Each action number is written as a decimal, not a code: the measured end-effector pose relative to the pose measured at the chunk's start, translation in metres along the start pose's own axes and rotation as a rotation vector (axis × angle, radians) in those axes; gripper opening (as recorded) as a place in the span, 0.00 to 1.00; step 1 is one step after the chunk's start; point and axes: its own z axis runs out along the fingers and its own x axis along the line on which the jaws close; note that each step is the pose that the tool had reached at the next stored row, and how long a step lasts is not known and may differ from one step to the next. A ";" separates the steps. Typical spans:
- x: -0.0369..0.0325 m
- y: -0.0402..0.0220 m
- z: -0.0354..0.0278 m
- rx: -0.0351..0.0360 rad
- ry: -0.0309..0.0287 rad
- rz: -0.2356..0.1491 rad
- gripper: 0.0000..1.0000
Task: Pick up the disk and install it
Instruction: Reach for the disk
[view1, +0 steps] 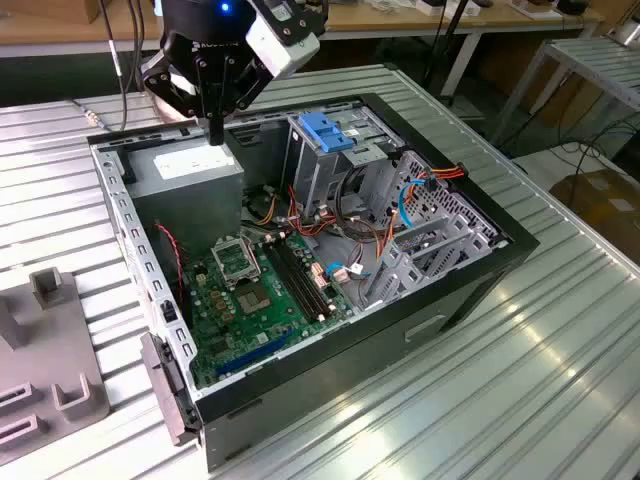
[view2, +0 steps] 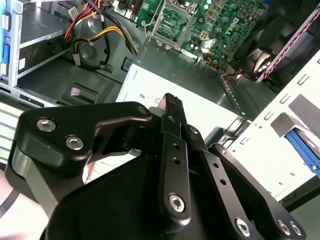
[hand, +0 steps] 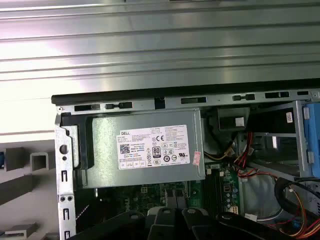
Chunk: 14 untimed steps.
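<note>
My gripper (view1: 214, 132) hangs over the back left corner of the open computer case (view1: 478, 283), just above the grey power-supply box (view1: 190, 172) with its white label. The fingers (view2: 170, 102) look pressed together with nothing between them. The disk is partly in view at the second wrist view's right edge. In the first wrist view the power-supply box (hand: 145, 147) lies straight below, and the gripper's black links (hand: 175, 222) show at the picture's edge. A blue latch (view1: 325, 131) sits on top of the grey drive cage (view1: 315, 175).
The green motherboard (view1: 255, 290) lies in the case floor, with red, orange and blue cables (view1: 400, 200) around the cage. A grey slotted fixture (view1: 45, 375) stands on the ribbed metal table (view1: 560, 340) at the exterior view's left. A blue strip (view2: 300, 145) shows beyond the case wall.
</note>
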 end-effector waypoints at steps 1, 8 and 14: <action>0.0004 0.0000 0.0000 0.0000 0.0000 0.000 0.10; 0.0044 -0.0003 -0.0001 0.0000 0.0000 0.000 0.10; 0.0074 -0.0005 -0.0002 0.0000 0.0000 0.000 0.10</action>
